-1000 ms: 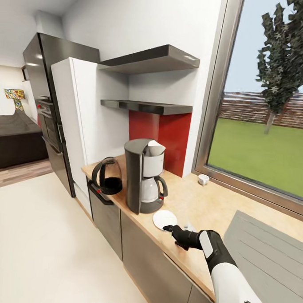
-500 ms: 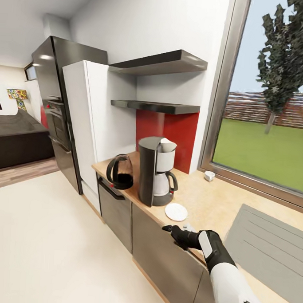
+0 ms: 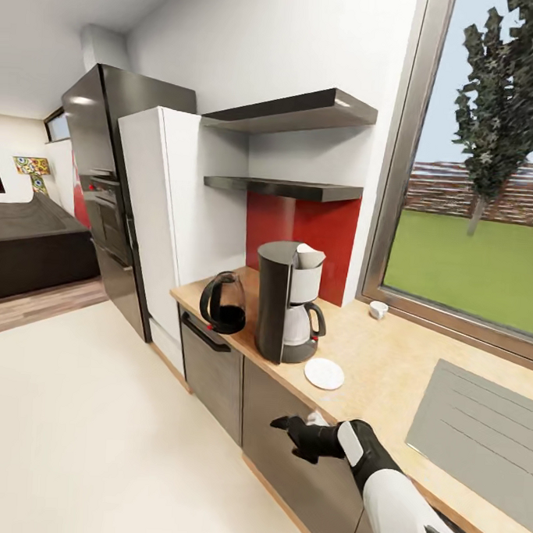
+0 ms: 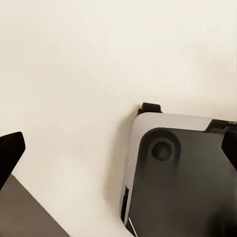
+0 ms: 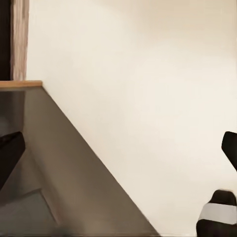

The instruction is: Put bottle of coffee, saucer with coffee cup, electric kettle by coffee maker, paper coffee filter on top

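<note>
Head cam: I'm looking down along a wooden kitchen surface under a big window. The coffee maker stands on it against a red backsplash, w/ what looks like a white paper filter poking up at its top. The electric kettle sits just beside it, toward the fridge side. The white saucer lies bare on the surface, just beside the machine's base on the window side. The small white coffee cup is well apart from the saucer, back near the window frame. Both wall shelves look bare from here; I can't spot the coffee bottle.

My right claw hangs off the surface's front edge, in front of the cabinet doors, below the saucer's level. Fingers spread wide in the right wrist cam, nothing between them, just cabinet face and floor. Left wrist cam: left claw's fingertips also wide apart and empty, over pale floor and the robot's own base.

Risks, my judgement: cup is a long reach from here, so I'd prob. need to roll closer; the arm sits low, and raising it carelessly could clip the surface's edge or sweep the saucer. Cup is tiny, so a poor pinch could tip it.
</note>
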Controlling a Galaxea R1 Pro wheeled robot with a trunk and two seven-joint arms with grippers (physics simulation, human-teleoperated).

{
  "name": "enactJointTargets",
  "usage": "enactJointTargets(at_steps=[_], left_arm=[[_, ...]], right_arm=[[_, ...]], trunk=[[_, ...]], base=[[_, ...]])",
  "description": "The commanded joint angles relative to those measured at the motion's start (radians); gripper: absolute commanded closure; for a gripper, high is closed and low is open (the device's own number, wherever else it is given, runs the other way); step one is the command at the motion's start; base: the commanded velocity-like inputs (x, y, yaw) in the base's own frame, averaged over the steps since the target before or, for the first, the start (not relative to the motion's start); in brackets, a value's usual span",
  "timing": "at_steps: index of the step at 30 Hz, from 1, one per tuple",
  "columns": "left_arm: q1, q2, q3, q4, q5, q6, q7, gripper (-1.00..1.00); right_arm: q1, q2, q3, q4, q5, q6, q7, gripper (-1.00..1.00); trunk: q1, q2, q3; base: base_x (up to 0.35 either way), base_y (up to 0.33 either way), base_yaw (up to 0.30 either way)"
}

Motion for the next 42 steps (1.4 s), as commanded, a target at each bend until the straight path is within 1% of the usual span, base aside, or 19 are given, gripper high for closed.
enactJointTargets(at_steps=[1,4,5,7,10,12,13,14,15,17,19,20,21,23,24,26,28,33,42], left_arm=[[0.000,-0.001,0.002,-0.002,0.010,0.007,-0.001,-1.00],[0.000,-0.002,0.001,-0.002,0.010,0.007,-0.001,-1.00],[0.000,-0.002,0.001,-0.002,0.010,0.006,-0.001,-1.00],[0.000,-0.003,0.001,-0.002,0.009,0.007,-0.001,-1.00],[0.000,-0.003,0.000,-0.002,0.008,0.006,-0.001,-1.00],[0.000,-0.004,0.000,-0.002,0.007,0.007,-0.002,-1.00],[0.000,-0.004,-0.001,-0.002,0.007,0.007,-0.002,-1.00],[0.000,-0.003,-0.001,-0.001,0.006,0.006,-0.002,-1.00],[0.000,-0.003,-0.002,-0.001,0.006,0.006,-0.002,-1.00],[0.001,-0.005,-0.003,0.000,0.006,0.006,-0.003,-1.00],[0.001,-0.006,-0.002,0.003,-0.002,0.007,-0.004,-1.00],[0.001,-0.006,-0.002,0.004,-0.006,0.007,-0.004,-1.00],[0.002,-0.007,-0.002,0.005,-0.020,0.006,-0.003,-1.00],[0.002,-0.008,-0.003,0.009,-0.049,0.005,-0.002,-1.00],[0.002,-0.008,-0.004,0.010,-0.054,0.005,-0.002,-1.00],[0.003,-0.008,-0.004,0.016,-0.061,-0.015,-0.001,-1.00],[0.003,-0.007,-0.004,0.035,-0.062,-0.051,-0.001,-1.00],[0.003,-0.007,-0.003,0.091,-0.063,-0.122,-0.001,-1.00],[0.003,-0.007,0.008,0.108,-0.051,-0.150,0.000,-1.00]], right_arm=[[0.000,0.001,-0.005,0.031,-0.005,0.003,-0.003,-1.00],[0.000,0.004,-0.004,0.123,-0.001,-0.037,-0.003,-1.00],[0.000,0.009,-0.003,0.181,0.011,-0.080,-0.004,-1.00],[0.000,0.013,-0.003,0.263,0.052,-0.145,-0.010,-1.00],[0.000,0.013,-0.003,0.336,0.113,-0.217,-0.034,-1.00],[0.003,0.013,-0.003,0.378,0.167,-0.284,-0.080,-1.00],[0.009,0.013,-0.003,0.385,0.178,-0.298,-0.100,-1.00],[0.044,0.013,-0.003,0.393,0.194,-0.315,-0.158,-1.00],[0.061,0.011,-0.002,0.394,0.202,-0.322,-0.183,-1.00],[0.093,-0.003,-0.002,0.395,0.223,-0.335,-0.218,-1.00],[0.148,-0.038,-0.002,0.396,0.281,-0.373,-0.245,-1.00],[0.161,-0.048,-0.002,0.396,0.300,-0.388,-0.249,-1.00],[0.199,-0.072,-0.001,0.396,0.361,-0.443,-0.256,-1.00],[0.263,-0.102,-0.001,0.397,0.450,-0.542,-0.260,-1.00],[0.281,-0.108,-0.001,0.397,0.464,-0.561,-0.260,-1.00],[0.332,-0.115,-0.001,0.397,0.481,-0.587,-0.261,-1.00],[0.353,-0.115,-0.001,0.397,0.484,-0.594,-0.261,-1.00],[0.369,-0.113,-0.002,0.397,0.484,-0.599,-0.261,-1.00],[0.372,-0.108,-0.003,0.395,0.484,-0.649,-0.264,-1.00]], trunk=[[0.000,-0.001,0.000],[0.000,-0.001,0.000],[0.000,-0.001,0.000],[0.000,-0.001,0.000],[0.000,-0.001,0.000],[0.000,-0.001,0.000],[0.000,-0.001,0.000],[0.000,-0.001,0.000],[0.000,-0.001,0.000],[0.000,-0.001,0.000],[0.000,-0.001,0.000],[0.000,-0.001,0.000],[0.000,-0.001,0.000],[0.000,-0.001,0.000],[0.000,-0.001,0.000],[0.000,-0.001,0.000],[0.000,-0.001,0.000],[0.000,-0.001,0.000],[0.000,-0.001,0.000]], base=[[0.000,0.002,0.000],[0.000,0.000,0.000],[0.000,0.000,0.000],[0.000,0.000,0.000],[0.000,0.000,0.000],[0.000,0.000,0.000],[0.000,0.000,0.000],[0.000,0.000,0.000],[0.000,0.000,0.000],[0.000,0.000,0.000],[0.000,0.000,0.000],[0.000,0.000,0.000],[0.000,0.000,0.000],[0.000,0.000,0.000],[0.000,0.000,0.000],[0.000,0.000,0.000],[0.000,0.000,0.000],[0.000,0.000,0.000],[0.000,0.000,0.000]])
